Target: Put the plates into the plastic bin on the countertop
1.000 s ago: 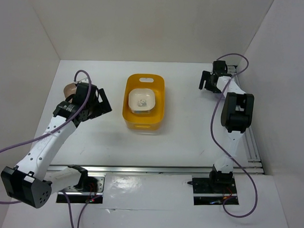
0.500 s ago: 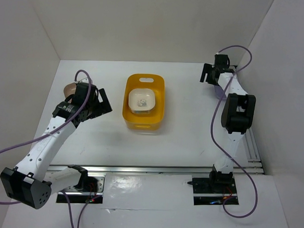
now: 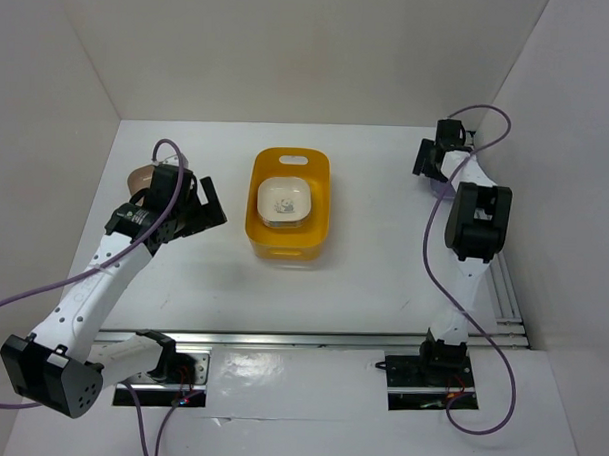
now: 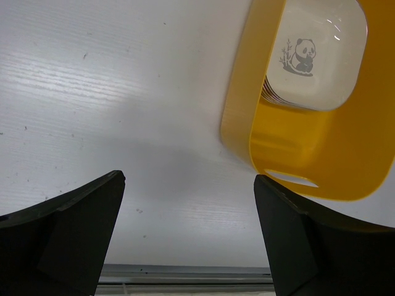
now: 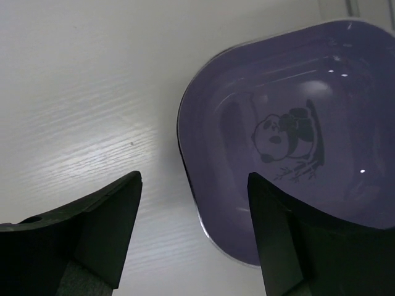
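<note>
The yellow-orange plastic bin (image 3: 287, 237) stands mid-countertop and holds a stack of plates with a cream panda plate (image 3: 283, 200) on top. The left wrist view shows the bin (image 4: 345, 166) and the cream plate (image 4: 315, 55) at upper right. My left gripper (image 3: 199, 214) is open and empty, left of the bin, above bare countertop (image 4: 188, 237). A taupe plate (image 3: 138, 178) lies behind the left arm. My right gripper (image 3: 430, 158) is open at the back right; in its wrist view the gripper (image 5: 194, 234) straddles the left rim of a lavender panda plate (image 5: 290, 135).
White walls close in the left, back and right of the countertop (image 3: 374, 250). A metal rail (image 3: 321, 340) runs along the near edge and another rail (image 3: 507, 295) along the right side. Purple cables loop over both arms.
My right gripper has moved toward the back right corner, over the lavender plate. The left arm has barely moved.
</note>
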You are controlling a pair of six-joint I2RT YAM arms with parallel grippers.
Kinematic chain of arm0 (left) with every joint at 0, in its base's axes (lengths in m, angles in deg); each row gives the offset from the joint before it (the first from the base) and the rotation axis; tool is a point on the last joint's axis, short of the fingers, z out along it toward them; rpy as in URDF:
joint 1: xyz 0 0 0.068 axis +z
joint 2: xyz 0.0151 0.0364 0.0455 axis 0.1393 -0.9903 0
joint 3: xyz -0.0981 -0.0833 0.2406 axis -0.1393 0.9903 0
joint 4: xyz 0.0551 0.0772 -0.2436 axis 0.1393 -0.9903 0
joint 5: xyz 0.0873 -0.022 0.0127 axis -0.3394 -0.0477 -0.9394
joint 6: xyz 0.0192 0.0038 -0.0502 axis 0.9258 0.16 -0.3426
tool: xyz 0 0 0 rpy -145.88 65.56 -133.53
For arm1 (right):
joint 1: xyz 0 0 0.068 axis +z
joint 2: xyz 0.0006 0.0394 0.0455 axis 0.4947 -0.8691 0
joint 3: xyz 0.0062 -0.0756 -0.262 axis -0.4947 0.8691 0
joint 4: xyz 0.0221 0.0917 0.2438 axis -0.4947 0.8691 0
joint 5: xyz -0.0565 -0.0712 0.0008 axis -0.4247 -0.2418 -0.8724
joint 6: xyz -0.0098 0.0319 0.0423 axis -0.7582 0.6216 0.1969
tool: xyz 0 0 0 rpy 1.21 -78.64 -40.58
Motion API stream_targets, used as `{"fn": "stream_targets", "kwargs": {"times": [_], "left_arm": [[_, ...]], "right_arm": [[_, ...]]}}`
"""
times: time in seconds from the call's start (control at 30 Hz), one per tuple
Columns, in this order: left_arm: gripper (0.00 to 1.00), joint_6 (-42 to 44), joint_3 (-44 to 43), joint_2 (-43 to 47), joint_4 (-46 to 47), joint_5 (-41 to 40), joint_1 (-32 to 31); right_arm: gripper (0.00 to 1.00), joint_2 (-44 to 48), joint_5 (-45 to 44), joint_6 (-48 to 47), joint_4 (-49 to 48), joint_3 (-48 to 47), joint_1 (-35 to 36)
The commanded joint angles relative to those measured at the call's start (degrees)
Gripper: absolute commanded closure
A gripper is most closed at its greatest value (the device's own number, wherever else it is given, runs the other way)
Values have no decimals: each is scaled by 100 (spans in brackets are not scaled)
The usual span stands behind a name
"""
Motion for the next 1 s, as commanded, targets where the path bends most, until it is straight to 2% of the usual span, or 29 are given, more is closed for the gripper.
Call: {"fn": "stream_targets", "kwargs": {"times": [0.0,0.1,0.2,0.27,0.57,0.7,0.83,0.97], "left_arm": [[1,86,-28,23,201,107,-23],[1,86,-28,23,201,107,-23],[1,86,-28,23,253,160,-23],[1,138,-28,23,253,212,-23],[1,86,-28,23,253,108,39],[1,-81,-28,-30,253,-138,91],[1,-134,-28,-92,201,-139,196],[1,-195,-28,-215,201,-139,197]], "right_arm": [[25,-273,65,99,-231,41,-42],[38,-413,179,160,-231,41,-42],[77,-475,416,222,-231,41,-42],[100,-379,486,301,-169,-81,211],[100,781,268,547,-117,-336,1697],[100,1202,-460,547,218,-977,2802],[100,1537,-1224,495,218,-1101,3612],[100,1599,-2166,285,218,-1329,4718]]}}
